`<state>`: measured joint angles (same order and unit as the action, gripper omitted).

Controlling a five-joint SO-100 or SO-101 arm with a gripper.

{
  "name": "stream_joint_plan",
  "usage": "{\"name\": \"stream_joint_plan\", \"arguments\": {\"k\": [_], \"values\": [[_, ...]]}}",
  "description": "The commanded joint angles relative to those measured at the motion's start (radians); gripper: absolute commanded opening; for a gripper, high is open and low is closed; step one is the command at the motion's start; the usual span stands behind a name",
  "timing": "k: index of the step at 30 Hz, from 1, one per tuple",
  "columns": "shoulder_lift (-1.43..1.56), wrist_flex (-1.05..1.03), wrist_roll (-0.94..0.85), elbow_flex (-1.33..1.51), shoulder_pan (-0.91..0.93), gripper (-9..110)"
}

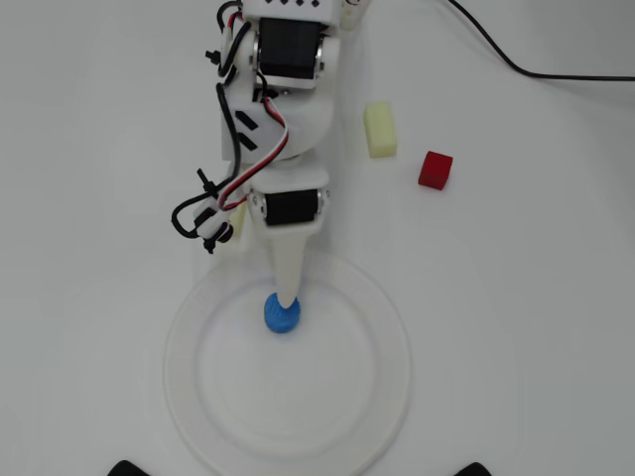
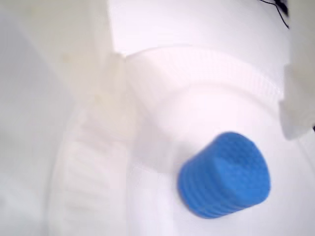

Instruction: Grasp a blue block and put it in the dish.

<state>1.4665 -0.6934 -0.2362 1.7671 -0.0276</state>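
The blue block [image 1: 282, 315] lies inside the dish [image 1: 377, 397], in its upper left part in the overhead view. In the wrist view the blue block [image 2: 224, 174] rests tilted on the floor of the dish [image 2: 216, 73], its textured round top facing the camera. My gripper [image 1: 287, 301] hangs right over the block, pointing down into the dish. In the wrist view the gripper [image 2: 206, 123] is open: a white finger [image 2: 113, 93] stands at the left and the other finger [image 2: 298, 103] at the right edge, with the block free between them and touching neither.
A pale yellow block [image 1: 380, 129] and a red cube [image 1: 435, 170] lie on the white table beyond the dish, right of the arm in the overhead view. Another pale block [image 1: 237, 222] peeks out left of the arm in the same view. A black cable [image 1: 516, 64] crosses the top right.
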Motion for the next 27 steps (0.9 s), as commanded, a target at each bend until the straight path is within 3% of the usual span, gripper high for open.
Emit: {"name": "stream_joint_plan", "arguments": {"k": [1, 14, 27], "values": [[0.084, -0.060, 0.015, -0.071, 0.006, 32], [0.420, -0.479, 0.052, -0.080, 0.006, 46], [1.088, -0.387, 0.077, 0.718, 0.012, 45]]}}
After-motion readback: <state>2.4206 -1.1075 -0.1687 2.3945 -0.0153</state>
